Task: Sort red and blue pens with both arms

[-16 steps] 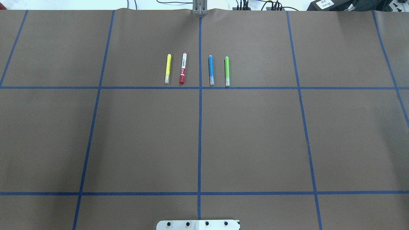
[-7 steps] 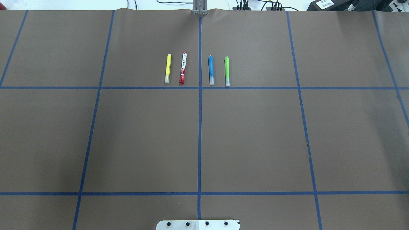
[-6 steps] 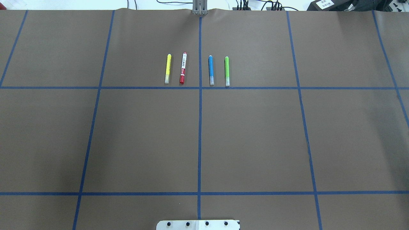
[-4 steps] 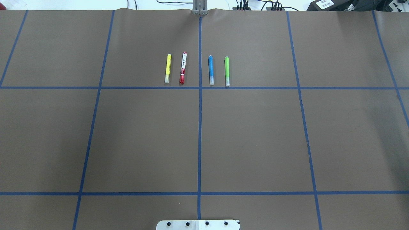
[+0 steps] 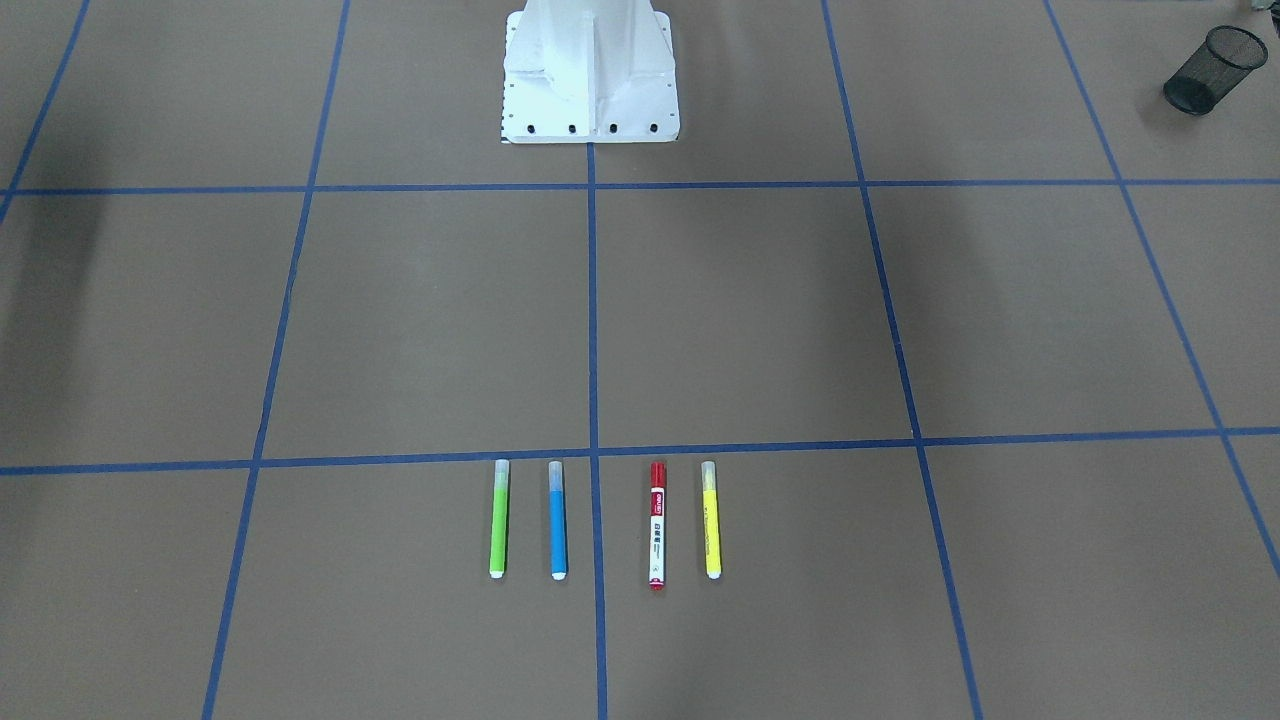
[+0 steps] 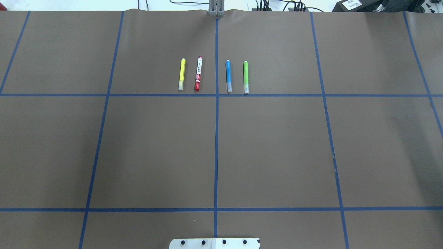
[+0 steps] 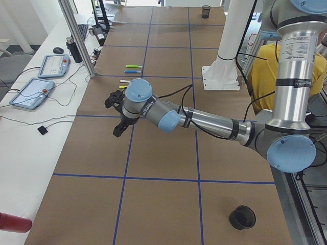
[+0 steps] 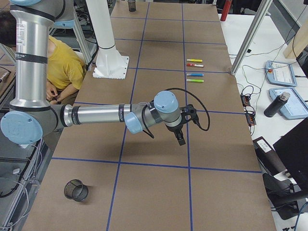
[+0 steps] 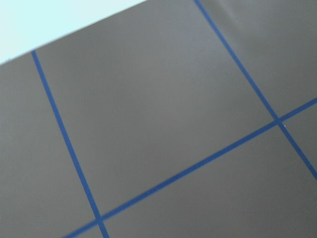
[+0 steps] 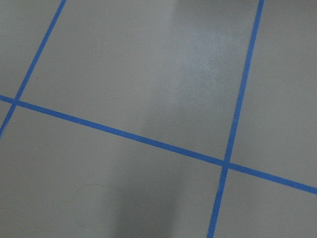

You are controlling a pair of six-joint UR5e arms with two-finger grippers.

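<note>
The red marker (image 6: 198,73) and blue pen (image 6: 228,76) are lying on the surface (image 6: 277,145). The left pincer (image 7: 117,130) and right pincer (image 8: 180,138) are hovering; both are wide open.

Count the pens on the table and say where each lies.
4, in one row. On the robot's left of the centre tape line: yellow pen, then red marker. On its right: blue pen, then green pen. None appears hidden.

A brown table (image 6: 155,148) gridded with blue tape (image 6: 216,138) stands beside a white bench (image 7: 15,153) holding two tablets (image 7: 52,65).
</note>
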